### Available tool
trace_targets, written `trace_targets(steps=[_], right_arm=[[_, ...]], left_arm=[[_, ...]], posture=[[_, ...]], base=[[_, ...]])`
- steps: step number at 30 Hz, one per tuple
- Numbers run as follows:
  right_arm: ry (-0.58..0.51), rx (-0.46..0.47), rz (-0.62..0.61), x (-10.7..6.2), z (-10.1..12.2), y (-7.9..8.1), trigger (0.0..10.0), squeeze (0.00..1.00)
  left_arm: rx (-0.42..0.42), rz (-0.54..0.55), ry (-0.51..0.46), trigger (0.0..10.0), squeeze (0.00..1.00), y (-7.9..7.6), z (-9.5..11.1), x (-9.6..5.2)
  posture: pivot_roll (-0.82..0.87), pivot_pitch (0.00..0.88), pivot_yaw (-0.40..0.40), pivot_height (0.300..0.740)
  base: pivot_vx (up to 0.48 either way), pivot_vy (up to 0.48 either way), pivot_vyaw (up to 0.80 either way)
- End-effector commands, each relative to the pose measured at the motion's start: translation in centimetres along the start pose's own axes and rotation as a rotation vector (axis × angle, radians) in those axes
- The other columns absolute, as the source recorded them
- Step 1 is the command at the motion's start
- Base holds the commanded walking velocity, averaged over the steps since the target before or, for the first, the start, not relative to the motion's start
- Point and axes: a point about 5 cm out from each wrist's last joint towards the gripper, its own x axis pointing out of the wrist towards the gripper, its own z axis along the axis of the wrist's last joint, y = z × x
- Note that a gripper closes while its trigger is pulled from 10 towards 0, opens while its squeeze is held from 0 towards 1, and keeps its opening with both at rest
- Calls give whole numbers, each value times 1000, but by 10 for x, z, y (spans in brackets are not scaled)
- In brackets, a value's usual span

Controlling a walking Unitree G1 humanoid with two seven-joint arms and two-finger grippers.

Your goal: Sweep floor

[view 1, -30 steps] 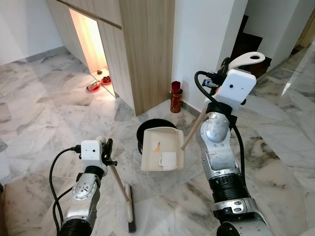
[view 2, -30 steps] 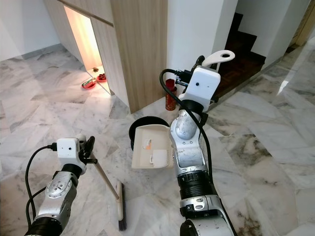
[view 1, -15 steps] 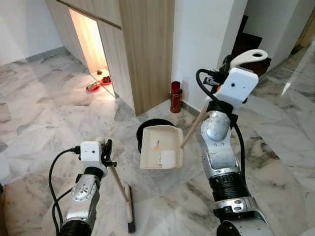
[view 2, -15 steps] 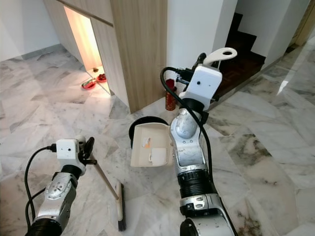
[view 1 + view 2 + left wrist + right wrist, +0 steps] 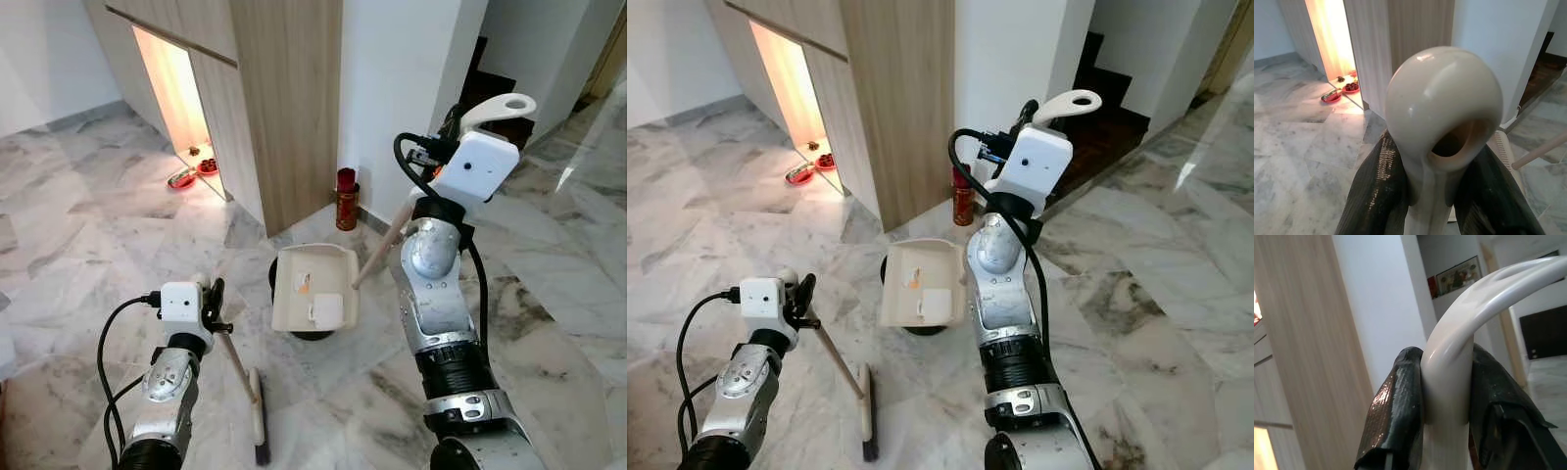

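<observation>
My left gripper is shut on the top of a short broom handle; the broom slants down to its dark bristles on the marble floor in front of me. My right gripper is raised at chest height and shut on the cream loop handle of a dustpan. The dustpan hangs on a wooden shaft, tilted over a black round bin, and holds a white scrap and a small orange one.
A wooden cabinet wall with a lit niche stands ahead on the left. Red bowls lie at the niche's foot. A red cylinder stands by the white wall. Dark stairs rise at the back right.
The dustpan has swung a little farther out and now covers most of the black bin. The view has shifted slightly. The broom and left arm stay put.
</observation>
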Motion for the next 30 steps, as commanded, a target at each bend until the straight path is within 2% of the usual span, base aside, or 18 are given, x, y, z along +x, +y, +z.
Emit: trace_targets(steps=[1,30], right_arm=[[-80,55,10,6,18,6,10000,0],[-83,69,63,8,20,11,10000,0]], left_arm=[[33,-23,-50,10000,0,-1,10,4],[30,-3,-59,10000,0,0,12,4]], posture=[[-9,0,71,740],[2,0,51,740]], base=[[334,0,0],[335,0,30]])
